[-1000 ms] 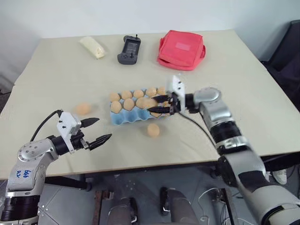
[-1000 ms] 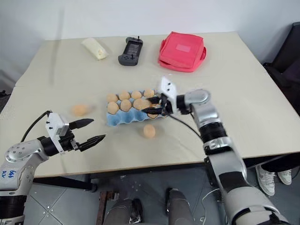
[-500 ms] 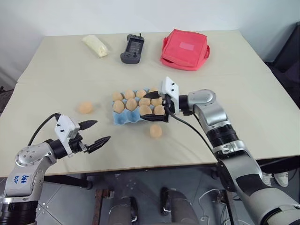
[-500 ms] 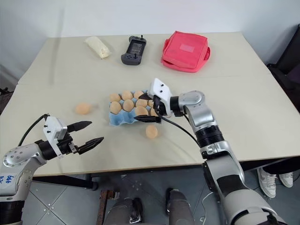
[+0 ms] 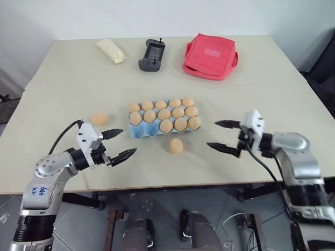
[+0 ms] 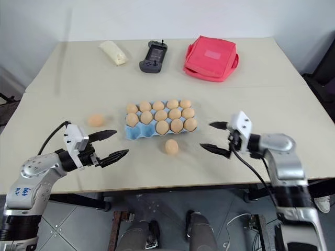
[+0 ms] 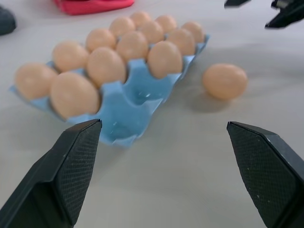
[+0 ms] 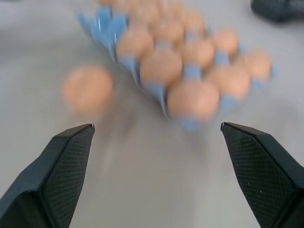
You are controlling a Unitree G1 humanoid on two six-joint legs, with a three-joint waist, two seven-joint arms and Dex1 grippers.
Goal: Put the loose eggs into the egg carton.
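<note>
While two eggs were left loose on the table (image 5: pixel 272 78), a roll off the near edge was judged the main risk, since a smooth oval would be sent away by a glancing finger. One loose egg (image 5: pixel 176 145) lay just in front of the carton (image 5: pixel 137 131), between both grippers; the other loose egg (image 5: pixel 99 119) lay to the carton's left, near the left gripper (image 5: pixel 121 143). Both the left gripper and the right gripper (image 5: pixel 221 135) were seen with jaws spread and nothing held. Thirteen eggs were counted in the blue carton, and two cups at its near left corner were seen bare. With two cups for two eggs, crowding or cracking was judged possible.
</note>
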